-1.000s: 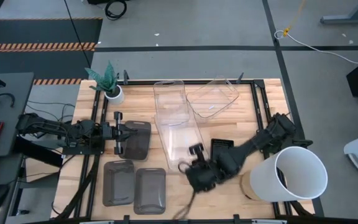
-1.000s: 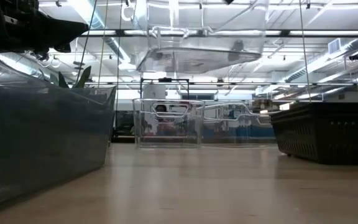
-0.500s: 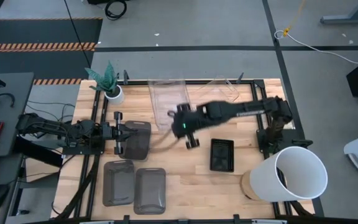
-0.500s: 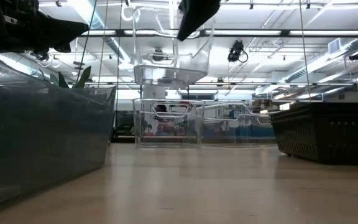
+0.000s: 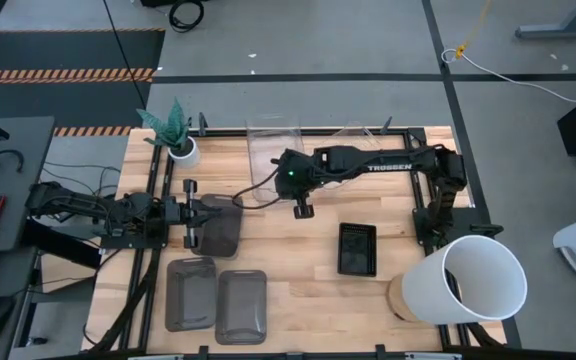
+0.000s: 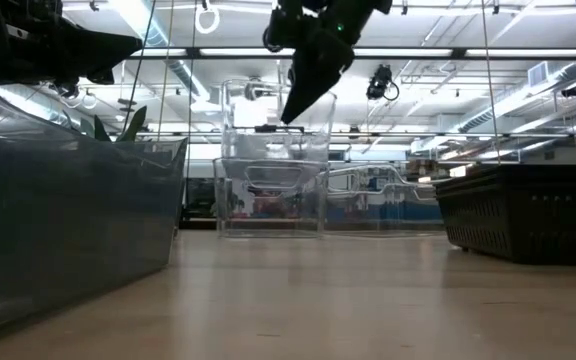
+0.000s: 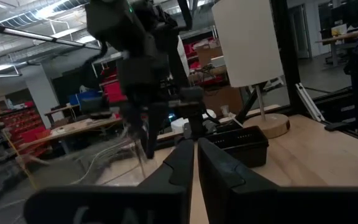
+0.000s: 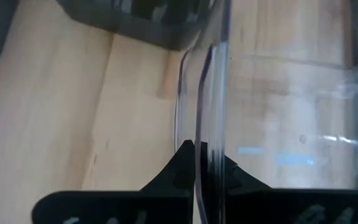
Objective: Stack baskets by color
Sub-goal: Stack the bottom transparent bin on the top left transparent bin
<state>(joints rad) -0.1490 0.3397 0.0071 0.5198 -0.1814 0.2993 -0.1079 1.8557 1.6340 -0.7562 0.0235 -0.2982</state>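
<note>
My right gripper [image 5: 287, 192] is shut on a clear basket [image 6: 268, 135], which hangs over a second clear basket [image 6: 268, 200] standing on the table's far middle. Whether the held one's bottom is inside the lower one's rim, I cannot tell. A third clear basket [image 5: 356, 140] lies farther right. My left gripper [image 7: 196, 158] is shut and waits at the table's left, over a smoky grey basket [image 5: 223, 228]. Two more grey baskets [image 5: 190, 292] [image 5: 240, 305] sit at the near edge. A black perforated basket [image 5: 356, 248] rests right of centre. My right gripper pinches one clear wall of the basket at its top edge [image 8: 199, 127], one finger inside the basket and one outside. The fingers [image 6: 298, 95] slant down from above and from the table's right. The basket hangs below them, roughly upright and clear of the tabletop.
A big white lamp [image 5: 473, 280] stands at the near right corner. A small white plant pot [image 5: 180, 150] sits at the far left. The bare wood between the black basket and the grey ones is free.
My right gripper has swept from the near middle of the table toward the far edge and the left, carrying the clear basket. It rolled as it went. The basket has gone from high and tilted to hanging upright over the clear basket on the table.
</note>
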